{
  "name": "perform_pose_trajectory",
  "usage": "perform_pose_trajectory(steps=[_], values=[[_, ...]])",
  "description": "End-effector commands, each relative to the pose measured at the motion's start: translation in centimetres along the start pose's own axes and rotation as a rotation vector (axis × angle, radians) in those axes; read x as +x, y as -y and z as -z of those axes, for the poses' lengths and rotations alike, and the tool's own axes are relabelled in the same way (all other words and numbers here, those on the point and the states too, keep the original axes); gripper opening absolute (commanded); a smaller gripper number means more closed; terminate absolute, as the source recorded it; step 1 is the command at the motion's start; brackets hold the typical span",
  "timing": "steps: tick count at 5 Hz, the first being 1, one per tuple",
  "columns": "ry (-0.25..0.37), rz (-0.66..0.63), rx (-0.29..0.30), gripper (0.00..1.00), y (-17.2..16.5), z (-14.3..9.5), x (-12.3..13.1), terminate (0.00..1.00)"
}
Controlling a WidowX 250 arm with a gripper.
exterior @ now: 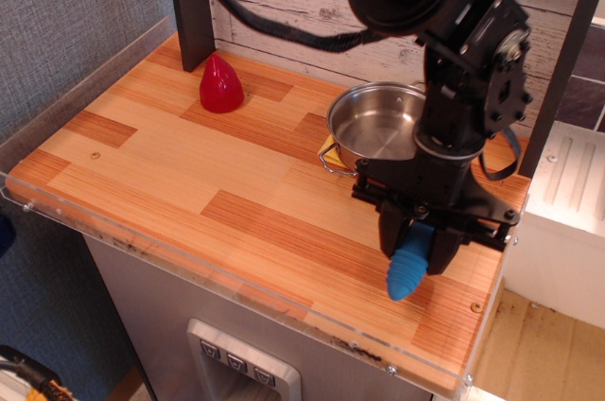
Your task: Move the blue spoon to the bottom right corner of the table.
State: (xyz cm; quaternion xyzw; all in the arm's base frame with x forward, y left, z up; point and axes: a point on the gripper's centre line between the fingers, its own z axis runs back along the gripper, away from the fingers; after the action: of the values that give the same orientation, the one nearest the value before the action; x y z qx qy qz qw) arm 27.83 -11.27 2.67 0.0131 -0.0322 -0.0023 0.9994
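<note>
Arm: reaching down over the table's (236, 231) right front area, wrist pointing downward.
Gripper (416, 248): pinching the blue spoon (408, 269).
Blue spoon: hanging handle-down near the bottom right corner.

No readable text, label, brand, number or sign shows on the wooden surface (189, 165), the steel pot (378, 127), nor the black arm (463, 61) above it.
</note>
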Motion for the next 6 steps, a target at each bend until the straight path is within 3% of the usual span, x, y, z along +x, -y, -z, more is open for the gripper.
perform_pose_trajectory(steps=[1, 2, 3, 5, 6], values=[[-0.016, 0.061, -0.017, 0.0, 0.0, 0.8, -0.5, 0.0], [-0.024, 0.068, -0.02, 0.0, 0.2, 1.0, -0.6, 0.0], [-0.024, 0.071, -0.002, 1.0, 0.5, 0.5, -0.7, 0.0], [0.086, 0.051, -0.045, 1.0, -2.1, -4.2, 0.0, 0.0], [0.113, -0.045, 0.006, 1.0, -7.0, -6.9, 0.5, 0.0]])
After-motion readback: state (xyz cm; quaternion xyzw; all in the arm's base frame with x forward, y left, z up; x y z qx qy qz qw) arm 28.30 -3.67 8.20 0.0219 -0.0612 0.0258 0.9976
